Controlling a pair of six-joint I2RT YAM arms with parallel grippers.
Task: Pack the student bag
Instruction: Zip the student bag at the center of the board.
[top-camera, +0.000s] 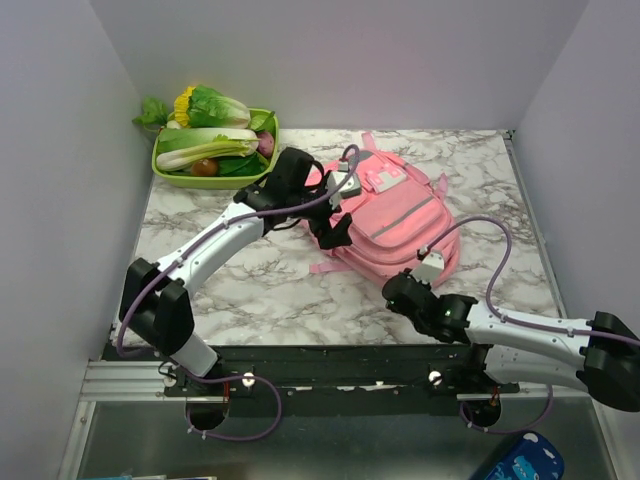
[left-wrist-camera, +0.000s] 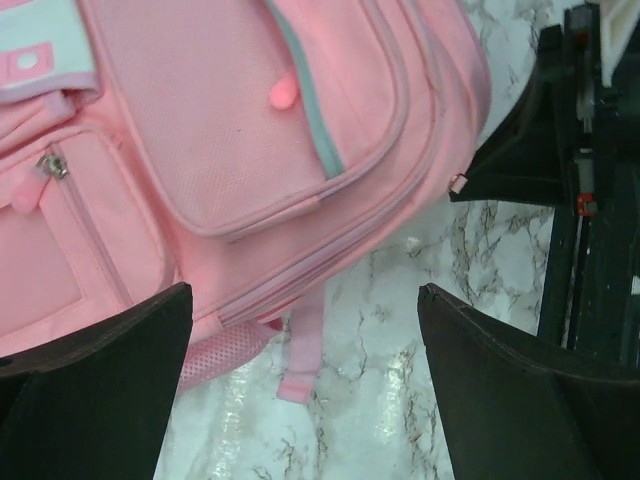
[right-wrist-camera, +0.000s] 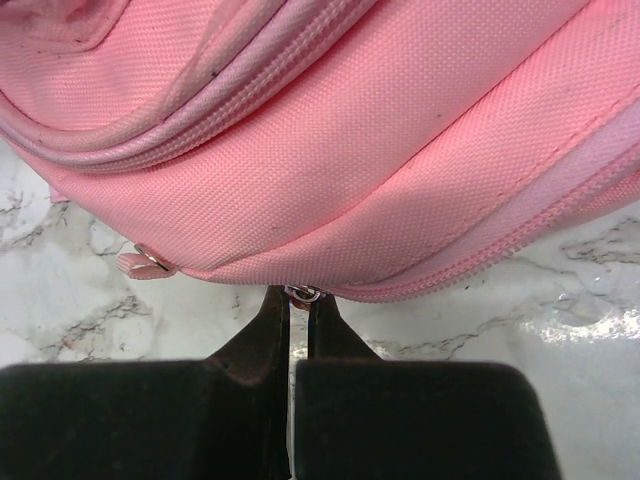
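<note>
Pink student bag (top-camera: 395, 225) lies flat on marble table (top-camera: 250, 285), centre-right; L gripper (left-wrist-camera: 305, 300) hovers over bag's left side, jaws wide apart; R gripper (right-wrist-camera: 298, 305) jaws together, pinching zip pull (right-wrist-camera: 303, 293) at bag's near edge.

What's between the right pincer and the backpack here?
Only a small metal zip pull, at the lower seam of the backpack, pinched in the tips of the shut right pincer. Nothing else lies between them; the right wrist view shows it.
</note>
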